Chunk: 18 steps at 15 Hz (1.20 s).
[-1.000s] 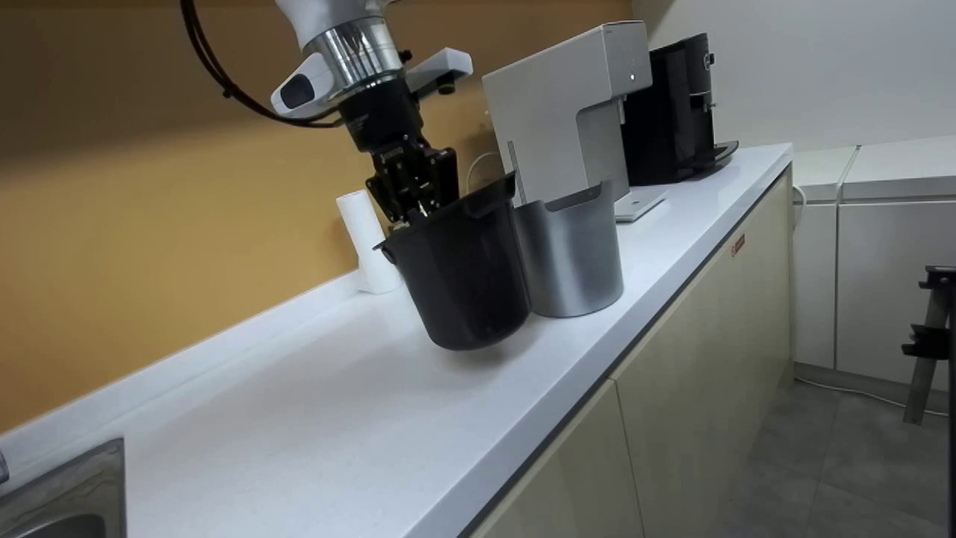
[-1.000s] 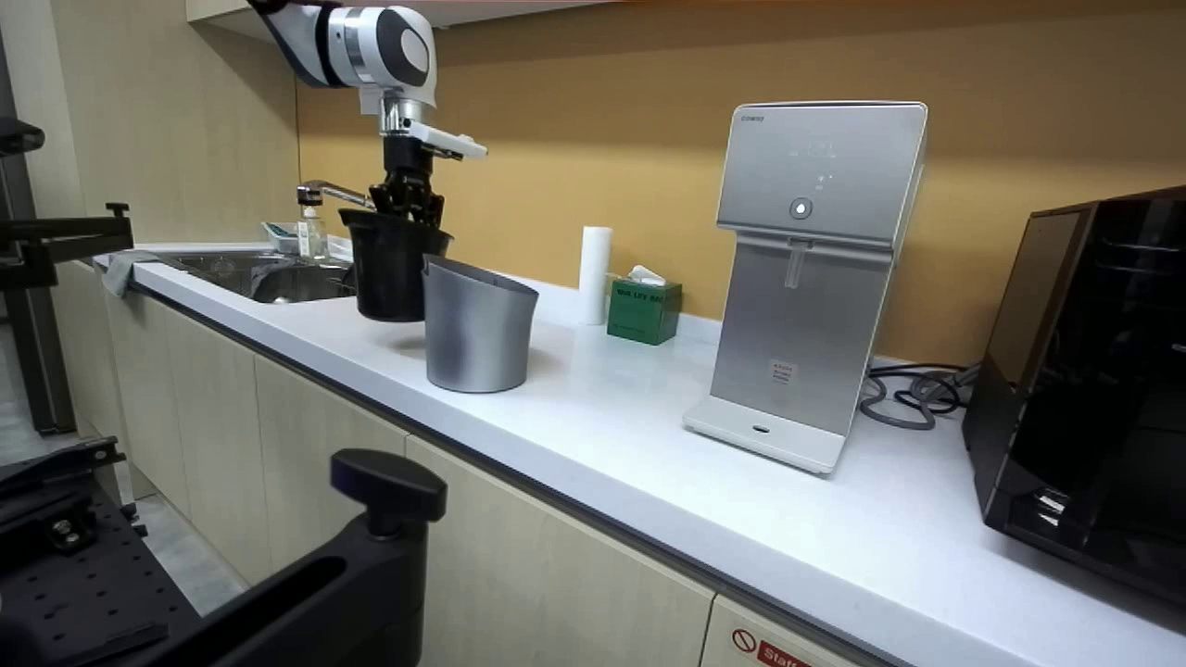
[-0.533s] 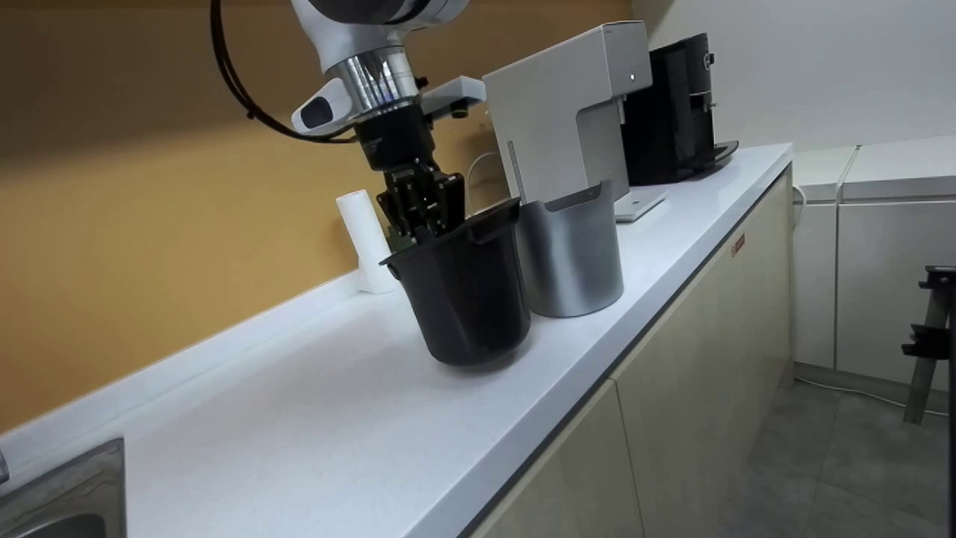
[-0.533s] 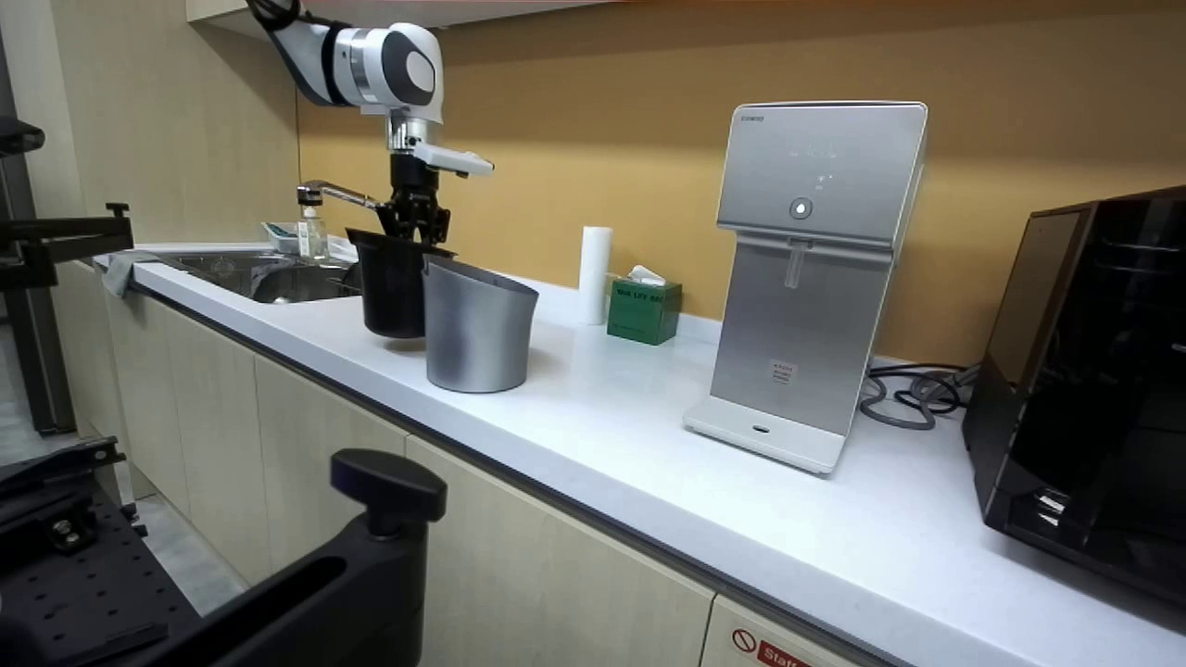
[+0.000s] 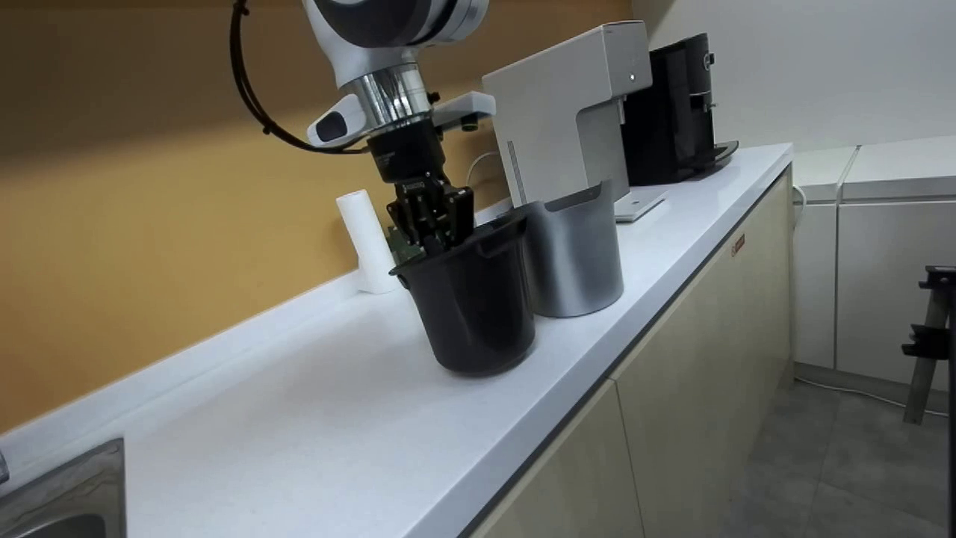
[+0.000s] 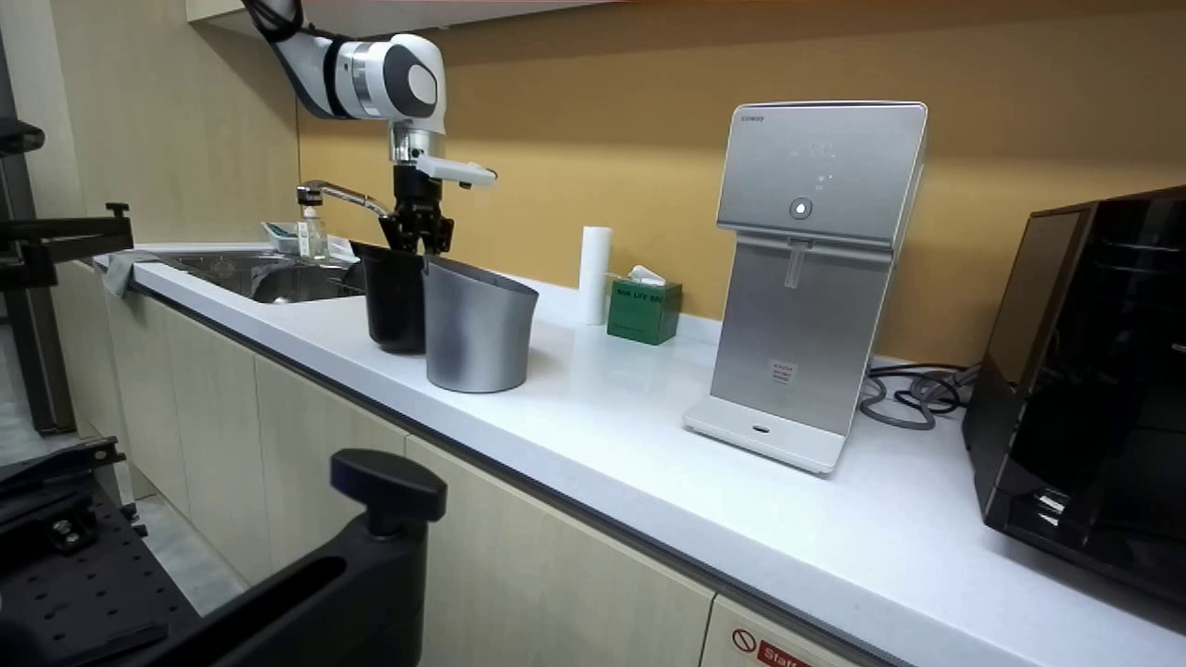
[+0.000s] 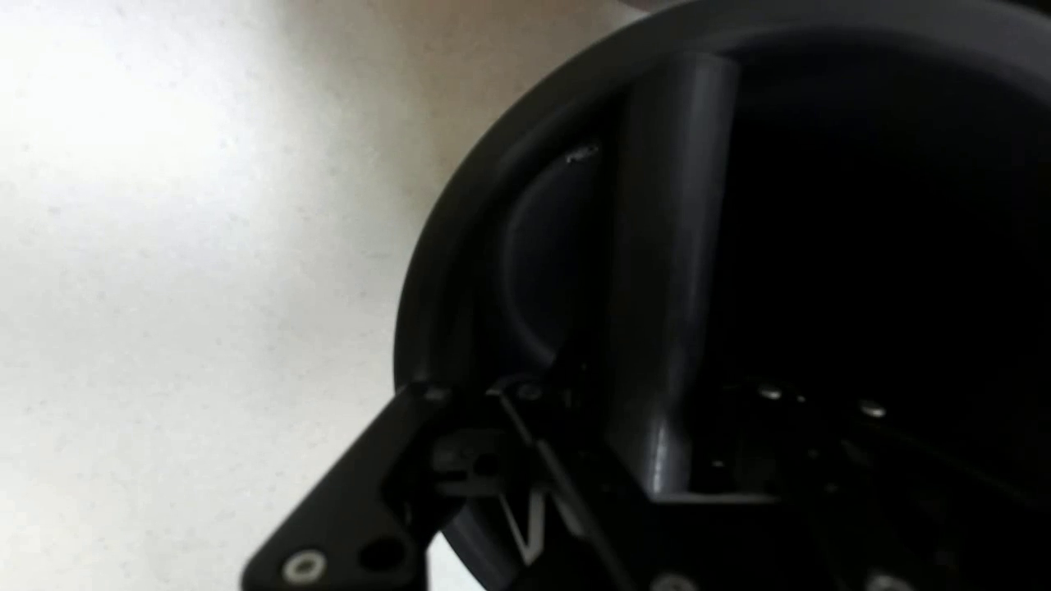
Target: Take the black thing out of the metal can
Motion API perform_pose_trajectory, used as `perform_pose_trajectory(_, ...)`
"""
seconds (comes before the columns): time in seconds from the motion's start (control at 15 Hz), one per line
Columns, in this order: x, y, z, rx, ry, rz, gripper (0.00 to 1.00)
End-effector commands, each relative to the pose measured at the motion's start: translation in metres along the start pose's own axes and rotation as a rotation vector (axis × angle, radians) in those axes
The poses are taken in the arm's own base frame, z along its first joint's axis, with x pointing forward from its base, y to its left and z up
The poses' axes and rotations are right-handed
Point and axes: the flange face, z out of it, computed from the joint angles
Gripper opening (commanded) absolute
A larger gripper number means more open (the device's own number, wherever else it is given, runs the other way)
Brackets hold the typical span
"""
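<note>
The black thing is out of the metal can. In both exterior views it stands upright beside the can, its base at or just above the white counter; I cannot tell if it touches. The black thing is partly hidden by the metal can, which stands upright on the counter. My gripper points down into the cup's mouth. In the wrist view my gripper is shut on a dark bar that crosses the mouth of the black thing. The fingertips are dark and hard to see.
A grey water dispenser stands along the wall, with a black coffee machine beyond. A white cylinder and a green tissue box stand at the wall. The sink and counter front edge are near.
My gripper has moved down with the black thing, bringing its base close to the counter. Both have also shifted slightly toward the metal can. The metal can has not moved.
</note>
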Motion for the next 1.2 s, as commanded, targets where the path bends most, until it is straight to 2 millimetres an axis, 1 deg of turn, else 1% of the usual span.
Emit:
perform_pose_trajectory(0.0, -0.001, -0.001, -0.001, -0.023, -0.015, 0.028, 0.08)
perform_pose_trajectory(0.13, -0.001, -0.001, 0.001, -0.017, -0.024, 0.024, 0.08)
perform_pose_trajectory(0.2, -0.001, -0.001, 0.002, -0.012, -0.028, 0.021, 0.18)
perform_pose_trajectory(0.27, 0.000, -0.001, 0.003, -0.009, -0.032, 0.019, 0.56)
perform_pose_trajectory(0.33, 0.000, -0.001, 0.003, -0.004, -0.035, 0.018, 0.58)
perform_pose_trajectory(0.4, 0.001, -0.002, 0.002, -0.003, -0.038, 0.014, 0.63)
perform_pose_trajectory(0.6, 0.005, -0.003, -0.005, -0.005, -0.045, 0.004, 0.84)
perform_pose_trajectory(0.67, 0.007, -0.004, -0.011, -0.008, -0.049, -0.003, 0.92)
perform_pose_trajectory(0.73, 0.008, -0.006, -0.017, -0.011, -0.056, -0.004, 0.97)
perform_pose_trajectory(0.87, 0.012, -0.010, -0.035, -0.014, -0.063, -0.008, 1.00)
perform_pose_trajectory(1.13, 0.012, -0.021, -0.080, 0.027, -0.065, 0.022, 1.00)
